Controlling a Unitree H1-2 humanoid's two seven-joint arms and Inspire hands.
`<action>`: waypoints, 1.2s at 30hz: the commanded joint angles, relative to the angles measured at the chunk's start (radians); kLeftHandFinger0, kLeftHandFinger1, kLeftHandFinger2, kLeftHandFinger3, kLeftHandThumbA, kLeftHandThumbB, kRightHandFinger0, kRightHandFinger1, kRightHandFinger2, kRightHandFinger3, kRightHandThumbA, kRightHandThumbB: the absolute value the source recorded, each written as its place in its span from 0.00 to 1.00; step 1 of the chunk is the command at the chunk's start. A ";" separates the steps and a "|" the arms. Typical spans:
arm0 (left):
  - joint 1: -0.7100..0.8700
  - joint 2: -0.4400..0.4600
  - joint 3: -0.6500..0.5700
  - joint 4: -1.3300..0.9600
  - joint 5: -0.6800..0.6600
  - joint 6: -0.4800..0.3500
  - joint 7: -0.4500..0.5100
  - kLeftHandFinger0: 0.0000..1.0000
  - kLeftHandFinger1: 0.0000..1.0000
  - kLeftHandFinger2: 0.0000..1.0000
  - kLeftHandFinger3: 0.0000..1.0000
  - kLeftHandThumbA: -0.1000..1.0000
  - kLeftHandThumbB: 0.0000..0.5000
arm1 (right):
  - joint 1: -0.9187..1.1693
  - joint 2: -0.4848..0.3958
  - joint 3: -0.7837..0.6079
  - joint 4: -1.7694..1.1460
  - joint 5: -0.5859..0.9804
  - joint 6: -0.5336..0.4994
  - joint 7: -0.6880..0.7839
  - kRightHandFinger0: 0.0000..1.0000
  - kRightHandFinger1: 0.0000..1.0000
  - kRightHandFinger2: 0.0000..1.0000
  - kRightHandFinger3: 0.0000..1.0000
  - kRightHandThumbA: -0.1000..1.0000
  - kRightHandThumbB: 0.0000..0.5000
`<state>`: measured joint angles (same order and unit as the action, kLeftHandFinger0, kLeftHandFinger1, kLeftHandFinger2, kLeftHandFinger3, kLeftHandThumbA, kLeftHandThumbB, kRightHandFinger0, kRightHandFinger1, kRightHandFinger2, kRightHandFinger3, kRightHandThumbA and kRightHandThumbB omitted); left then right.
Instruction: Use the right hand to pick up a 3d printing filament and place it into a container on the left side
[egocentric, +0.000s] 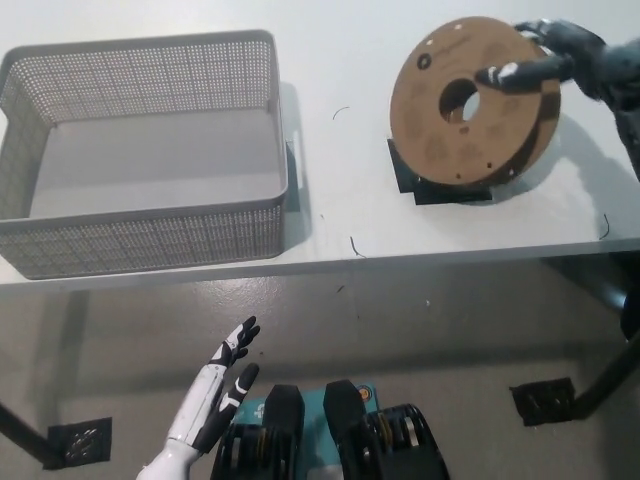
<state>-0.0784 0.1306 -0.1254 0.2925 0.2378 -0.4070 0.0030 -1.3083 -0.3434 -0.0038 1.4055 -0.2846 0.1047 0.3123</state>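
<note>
Filament spool (470, 100): on table at 2 o'clock, your black right hand (548, 62) gripping its rim, not lifted. Grey basket (150, 235) at 10 o'clock, empty. White left hand (215, 395) open, idle below

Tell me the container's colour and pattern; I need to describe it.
The container is light grey with perforated mesh walls, seen best in the head view.

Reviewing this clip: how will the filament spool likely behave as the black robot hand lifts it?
The filament spool looks stiff, with flat cardboard-like flanges. Round and tilted, it may roll or tip. The right robot hand grips only its top rim, so it may swing.
</note>
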 joint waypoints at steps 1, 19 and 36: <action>-0.017 0.013 0.009 -0.026 -0.020 -0.016 -0.009 1.00 1.00 1.00 1.00 1.00 0.36 | 0.013 0.019 -0.405 0.027 0.459 0.079 -0.020 0.00 0.41 0.80 1.00 0.00 0.32; -0.009 0.009 0.005 -0.024 -0.006 -0.008 -0.004 1.00 1.00 1.00 1.00 1.00 0.34 | 0.083 0.103 -0.935 0.042 0.711 0.165 -0.009 0.00 0.14 0.77 0.88 0.00 0.19; -0.003 0.007 0.000 -0.022 -0.004 0.002 -0.009 1.00 1.00 1.00 1.00 1.00 0.32 | -0.076 0.161 -0.869 -0.018 0.608 0.144 0.004 0.00 0.09 0.60 1.00 0.00 0.23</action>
<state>-0.0766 0.1300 -0.1258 0.2936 0.2410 -0.4016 0.0028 -1.1704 -0.1832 -0.9134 1.4629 0.2363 0.2682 0.2850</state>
